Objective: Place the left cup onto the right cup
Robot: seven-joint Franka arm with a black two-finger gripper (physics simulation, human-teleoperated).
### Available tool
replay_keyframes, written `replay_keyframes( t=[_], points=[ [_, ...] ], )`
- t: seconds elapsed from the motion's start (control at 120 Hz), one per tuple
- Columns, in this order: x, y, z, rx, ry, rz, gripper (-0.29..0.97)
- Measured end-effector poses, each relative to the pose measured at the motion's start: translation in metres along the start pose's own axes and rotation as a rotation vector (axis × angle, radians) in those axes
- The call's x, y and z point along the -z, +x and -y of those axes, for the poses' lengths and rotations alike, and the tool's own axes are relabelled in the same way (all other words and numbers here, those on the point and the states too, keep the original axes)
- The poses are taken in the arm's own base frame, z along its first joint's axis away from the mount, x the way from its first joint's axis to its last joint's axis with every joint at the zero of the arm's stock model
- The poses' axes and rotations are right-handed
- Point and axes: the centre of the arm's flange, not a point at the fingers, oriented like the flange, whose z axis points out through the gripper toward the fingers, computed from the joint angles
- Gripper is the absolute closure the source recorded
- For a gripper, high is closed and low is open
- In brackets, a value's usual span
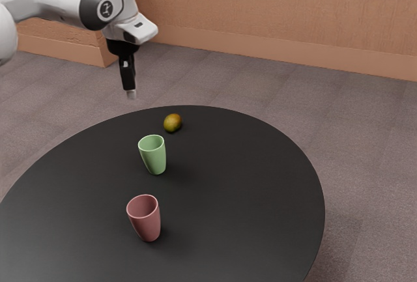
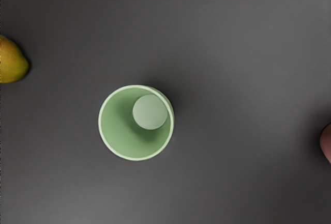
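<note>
Green tapered cup (image 1: 152, 154) stands upright, mouth up, on the round black table (image 1: 260, 184). I judge it is the one to lift, because the black two-finger gripper (image 1: 131, 92) hangs high above it, looking into its mouth. Whether the jaws are open, I cannot tell. The dusty pink cup (image 1: 144, 217) waits near the green cup, and a yellow-green fruit (image 1: 172, 122) lies on its opposite side.

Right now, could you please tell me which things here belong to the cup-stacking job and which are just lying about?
Belong to the job: green cup, pink cup.
Just lying about: yellow-green fruit.
</note>
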Motion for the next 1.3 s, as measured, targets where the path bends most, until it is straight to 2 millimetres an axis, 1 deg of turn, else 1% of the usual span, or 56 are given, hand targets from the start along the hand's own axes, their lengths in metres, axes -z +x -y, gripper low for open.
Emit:
replay_keyframes(
  t=[0.05,0.092,0.2,0.317,0.383,0.517,0.575,0.65,0.708,0.833,0.95,1.025,1.208,1.3],
  points=[
    [-0.001,-0.001,0.001,0.004,0.0,-0.002,0.0],
    [-0.008,-0.002,0.001,0.007,-0.006,0.0,0.0],
    [-0.04,0.0,0.012,0.019,-0.012,0.018,0.0],
    [-0.08,0.017,0.018,0.012,-0.014,0.037,0.0],
    [-0.101,0.027,0.014,0.003,-0.019,0.044,0.0],
    [-0.142,0.035,0.001,-0.008,-0.033,0.047,0.0],
    [-0.161,0.04,-0.001,-0.012,-0.036,0.048,0.0],
    [-0.178,0.046,-0.003,-0.011,-0.033,0.045,0.0],
    [-0.194,0.045,-0.008,-0.008,-0.04,0.049,0.0],
    [-0.215,0.037,-0.01,0.015,-0.042,0.05,0.0],
    [-0.226,0.033,-0.009,0.034,-0.038,0.05,0.01],
    [-0.232,0.033,-0.009,0.04,-0.031,0.049,0.09],
    [-0.234,0.034,-0.005,0.043,0.001,0.045,0.47],
    [-0.233,0.034,-0.003,0.05,0.01,0.042,0.6]
  ],
)
